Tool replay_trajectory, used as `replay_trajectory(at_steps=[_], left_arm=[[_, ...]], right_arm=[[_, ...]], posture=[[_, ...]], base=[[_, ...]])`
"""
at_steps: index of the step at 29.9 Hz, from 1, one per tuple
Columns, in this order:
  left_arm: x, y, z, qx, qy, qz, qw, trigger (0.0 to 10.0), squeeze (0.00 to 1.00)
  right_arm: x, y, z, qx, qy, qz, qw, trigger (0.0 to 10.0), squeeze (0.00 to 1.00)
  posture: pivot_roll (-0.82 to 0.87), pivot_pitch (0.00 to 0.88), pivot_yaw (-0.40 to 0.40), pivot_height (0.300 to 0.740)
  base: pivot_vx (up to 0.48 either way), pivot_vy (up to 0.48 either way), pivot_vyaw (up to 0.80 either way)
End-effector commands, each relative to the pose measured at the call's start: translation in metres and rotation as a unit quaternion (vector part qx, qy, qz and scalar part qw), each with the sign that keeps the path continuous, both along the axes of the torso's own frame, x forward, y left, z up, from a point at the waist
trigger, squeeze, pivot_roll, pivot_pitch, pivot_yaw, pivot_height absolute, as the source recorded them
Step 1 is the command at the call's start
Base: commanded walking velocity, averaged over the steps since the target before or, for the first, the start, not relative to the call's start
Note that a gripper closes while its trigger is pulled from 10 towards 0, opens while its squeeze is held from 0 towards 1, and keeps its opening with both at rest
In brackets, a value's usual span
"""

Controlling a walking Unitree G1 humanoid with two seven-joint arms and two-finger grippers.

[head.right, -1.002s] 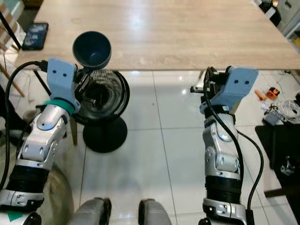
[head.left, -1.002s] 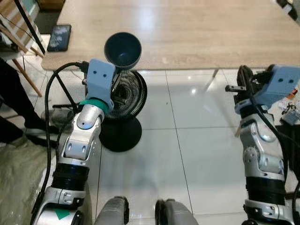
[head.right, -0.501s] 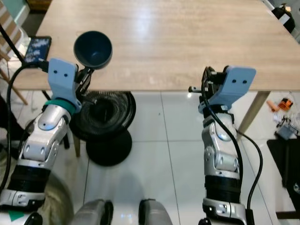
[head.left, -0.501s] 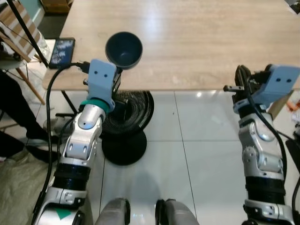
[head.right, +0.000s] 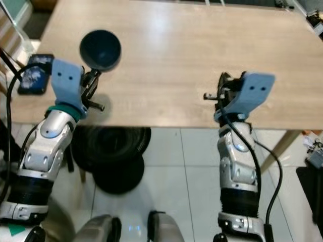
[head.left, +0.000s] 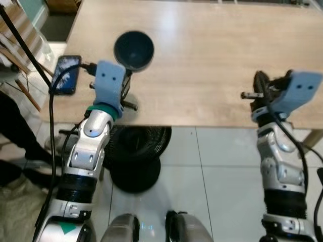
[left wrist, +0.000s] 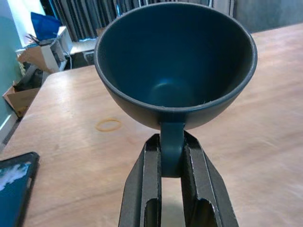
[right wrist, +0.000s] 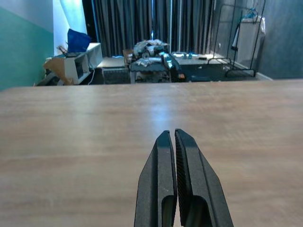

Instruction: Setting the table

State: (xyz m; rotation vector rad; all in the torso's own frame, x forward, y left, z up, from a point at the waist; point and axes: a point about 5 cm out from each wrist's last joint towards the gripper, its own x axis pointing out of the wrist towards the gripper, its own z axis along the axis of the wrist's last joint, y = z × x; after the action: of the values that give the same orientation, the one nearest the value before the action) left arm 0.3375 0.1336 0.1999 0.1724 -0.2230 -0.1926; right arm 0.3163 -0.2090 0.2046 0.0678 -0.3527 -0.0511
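The left gripper (left wrist: 173, 163) is pinching the handle of a dark blue cup (left wrist: 175, 66), jaws closed on it, holding it upright over the bench (head.left: 212, 45), probably to set it down level. The right gripper (right wrist: 175, 156) is hovering with jaws pressed together, empty. A phone (head.left: 66, 74) and a rubber band (left wrist: 108, 125) are lying farther along; beyond, dark curtains (right wrist: 156, 23) are hanging.

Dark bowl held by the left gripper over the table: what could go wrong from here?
1. The left gripper pinches the dark bowl only by a narrow tab on its underside, so the bowl may swing or slip out while it is carried.
2. The phone lies near the wooden table's left edge, close beside that arm; a sideways move might knock it off.
3. A rubber band lies near the likely landing spot, so the bowl could sit unevenly.
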Motion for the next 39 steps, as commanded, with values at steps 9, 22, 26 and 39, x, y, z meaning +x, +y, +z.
replay_trajectory(at_steps=[9, 22, 26, 39], left_arm=[[-0.005, -0.003, -0.006, -0.013, 0.021, -0.029, 0.999, 10.0, 0.0], [-0.003, -0.007, -0.008, -0.021, 0.046, -0.064, 0.997, 10.0, 0.0], [-0.005, -0.004, -0.009, -0.024, 0.045, -0.059, 0.997, 10.0, 0.0], [0.031, 0.03, -0.006, -0.028, 0.061, 0.057, 0.996, 10.0, 0.0]], right_arm=[[0.0, 0.002, -0.005, -0.005, 0.008, 0.001, 1.0, 10.0, 0.0], [0.007, 0.002, -0.009, -0.03, 0.027, -0.001, 0.999, 10.0, 0.0], [0.01, 0.003, -0.01, -0.038, 0.03, 0.016, 0.999, 10.0, 0.0], [0.009, -0.005, -0.007, -0.045, 0.026, 0.012, 0.999, 10.0, 0.0]], posture=[[0.04, 0.08, 0.026, 0.74], [0.04, 0.089, 0.03, 0.74], [0.04, 0.097, 0.028, 0.74], [0.03, 0.128, 0.033, 0.74]], base=[[0.0, 0.0, 0.0], [0.0, 0.0, 0.0], [0.0, 0.0, 0.0], [0.0, 0.0, 0.0]])
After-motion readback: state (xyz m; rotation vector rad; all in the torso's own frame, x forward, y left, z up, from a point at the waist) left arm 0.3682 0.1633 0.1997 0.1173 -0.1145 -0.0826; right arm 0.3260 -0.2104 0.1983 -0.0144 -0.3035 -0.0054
